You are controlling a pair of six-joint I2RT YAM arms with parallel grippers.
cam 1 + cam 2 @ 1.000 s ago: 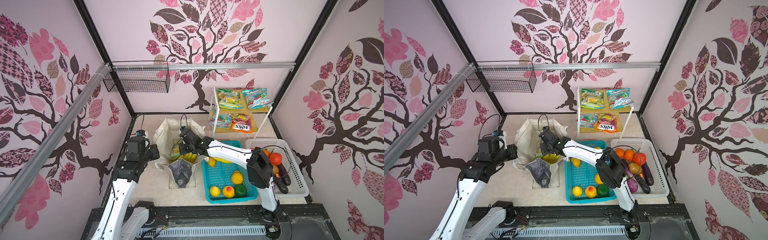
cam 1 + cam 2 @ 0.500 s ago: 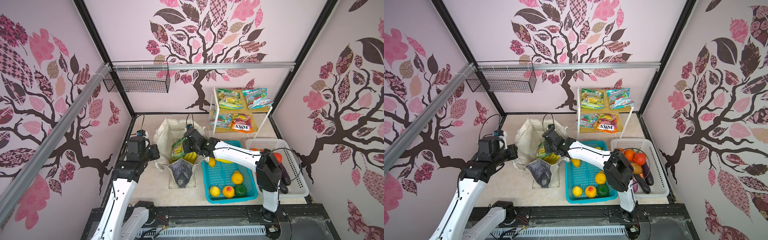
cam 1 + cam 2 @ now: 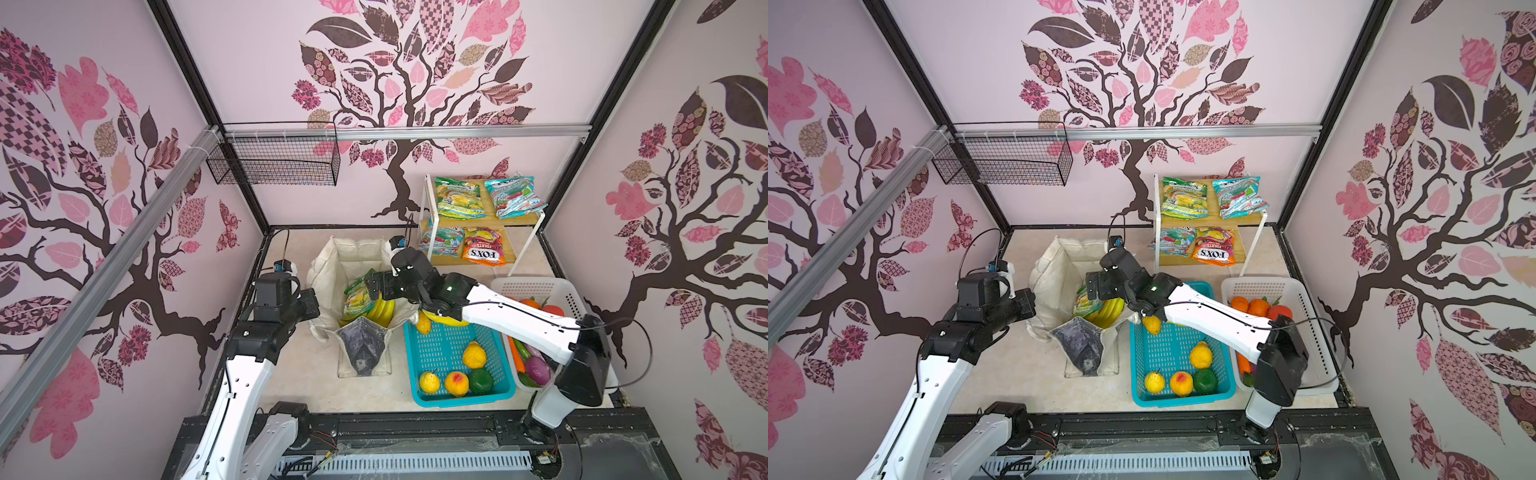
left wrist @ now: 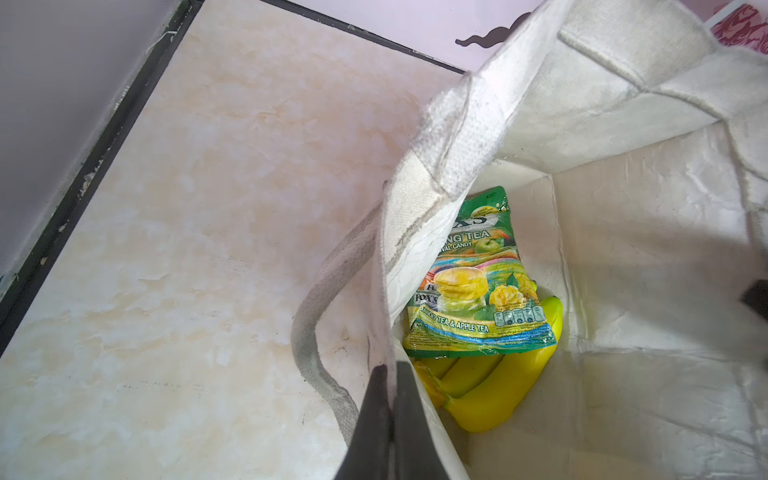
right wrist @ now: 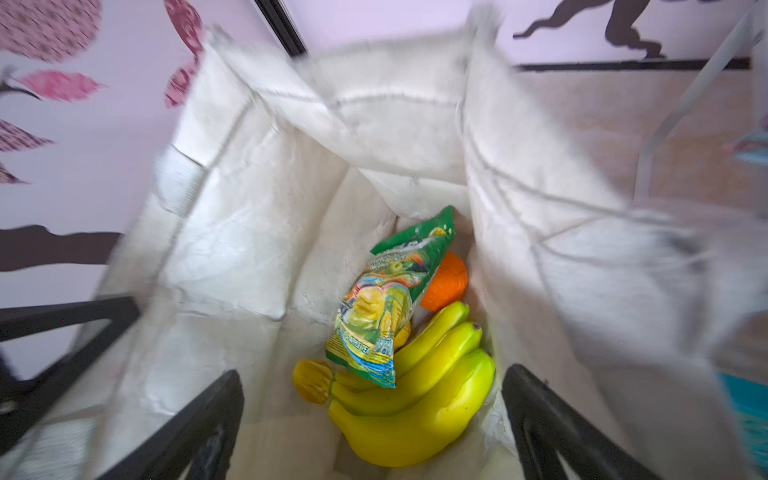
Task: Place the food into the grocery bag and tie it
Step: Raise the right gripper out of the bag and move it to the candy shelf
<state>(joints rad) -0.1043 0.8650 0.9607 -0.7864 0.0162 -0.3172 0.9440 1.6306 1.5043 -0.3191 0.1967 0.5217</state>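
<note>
The grocery bag (image 3: 345, 257) stands open left of the tabletop's middle, its right side just beside the teal basket (image 3: 457, 401). The white basket (image 3: 536, 286) sits along the right edge. In both top views the bag's mouth gapes upward, and a dark grey panel faces the front edge.

The left gripper (image 4: 392, 374) is at the bag's left side, its jaws pressed together on the rim of the bag's wall. The cream strap loops down just outside them.

The right gripper (image 5: 374, 376) reaches across from the right and hangs over the bag's mouth (image 3: 1059, 266). Its jaws are spread wide with nothing between them, and the black fingers (image 5: 216, 415) frame the bag's floor in the right wrist view.

Directly below that open claw, and well apart from it, lies the food. The banana bunch (image 5: 419, 399) rests on the bag's floor against the right wall. The green FOX'S packet (image 5: 382, 316) lies tilted across the bananas and leans toward the bag's back. The orange (image 5: 446, 282) is tucked behind the packet in the far corner, half hidden.

In the left wrist view the packet (image 4: 469, 291) covers the upper part of the bananas (image 4: 498, 386), both deep inside the bag and below the clamped rim.
</note>
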